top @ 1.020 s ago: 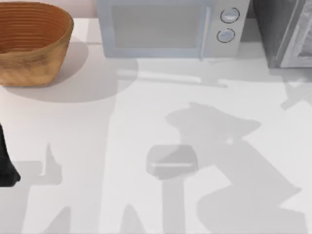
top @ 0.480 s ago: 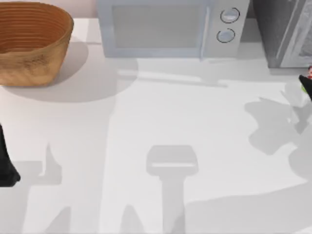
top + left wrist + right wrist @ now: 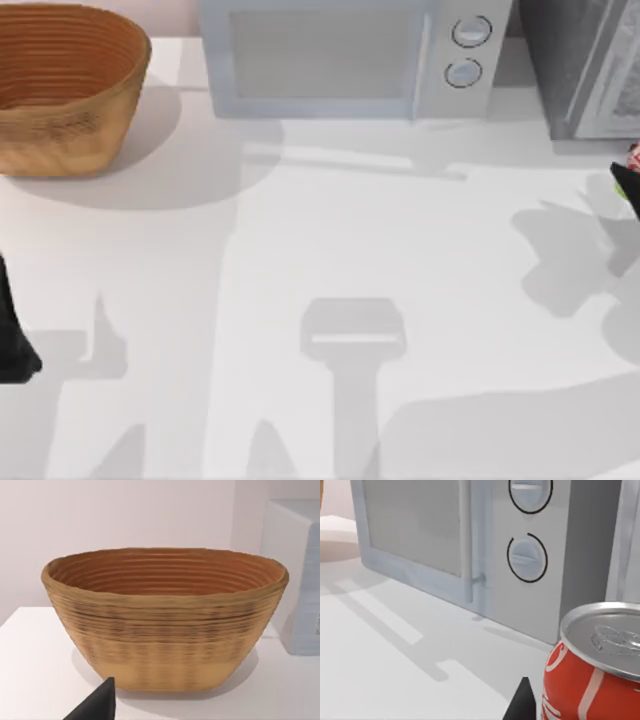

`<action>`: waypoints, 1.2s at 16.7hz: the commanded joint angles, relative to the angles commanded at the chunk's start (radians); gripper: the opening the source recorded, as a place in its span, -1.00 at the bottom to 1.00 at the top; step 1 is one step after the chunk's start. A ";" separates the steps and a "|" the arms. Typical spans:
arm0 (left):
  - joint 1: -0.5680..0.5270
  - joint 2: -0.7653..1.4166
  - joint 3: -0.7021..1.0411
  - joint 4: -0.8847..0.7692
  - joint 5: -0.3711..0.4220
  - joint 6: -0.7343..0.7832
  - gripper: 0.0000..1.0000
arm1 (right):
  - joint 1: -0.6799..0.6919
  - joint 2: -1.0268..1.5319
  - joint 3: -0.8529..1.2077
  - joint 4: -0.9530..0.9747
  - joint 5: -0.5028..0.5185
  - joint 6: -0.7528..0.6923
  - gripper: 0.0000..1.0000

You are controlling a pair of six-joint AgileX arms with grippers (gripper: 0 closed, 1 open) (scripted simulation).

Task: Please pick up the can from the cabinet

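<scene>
The can (image 3: pixel 592 680) is red with white lettering and a silver lid, and it sits close in front of the right wrist camera. One black fingertip (image 3: pixel 522 702) presses against its side. From above, my right gripper (image 3: pixel 630 178) peeks in at the table's right edge, just in front of the cabinet (image 3: pixel 570 60), with a bit of the red can (image 3: pixel 634 153) in its grip, off the table. The cabinet is a dark grey speckled box at the back right. My left gripper (image 3: pixel 12 345) stays parked at the left edge.
A pale microwave (image 3: pixel 345 55) with two round knobs stands at the back centre, left of the cabinet. A woven brown basket (image 3: pixel 65 85) sits at the back left and faces the left wrist camera (image 3: pixel 165 625). The white tabletop (image 3: pixel 330 240) lies in front.
The right arm's shadow slid from the table's middle to the right. The right gripper with the can came into view at the right edge and sank slightly. The left arm stayed still.
</scene>
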 joint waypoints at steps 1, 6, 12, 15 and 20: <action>0.000 0.000 0.000 0.000 0.000 0.000 1.00 | 0.008 0.006 0.010 -0.003 0.009 -0.001 -1.00; 0.000 0.000 0.000 0.000 0.000 0.000 1.00 | 0.051 0.039 0.061 -0.019 0.056 -0.004 -1.00; 0.000 0.000 0.000 0.000 0.000 0.000 1.00 | 0.051 0.039 0.061 -0.019 0.056 -0.004 -0.40; 0.000 0.000 0.000 0.000 0.000 0.000 1.00 | 0.051 0.039 0.061 -0.019 0.056 -0.004 0.06; 0.000 0.000 0.000 0.000 0.000 0.000 1.00 | 0.051 0.039 0.061 -0.019 0.056 -0.004 0.81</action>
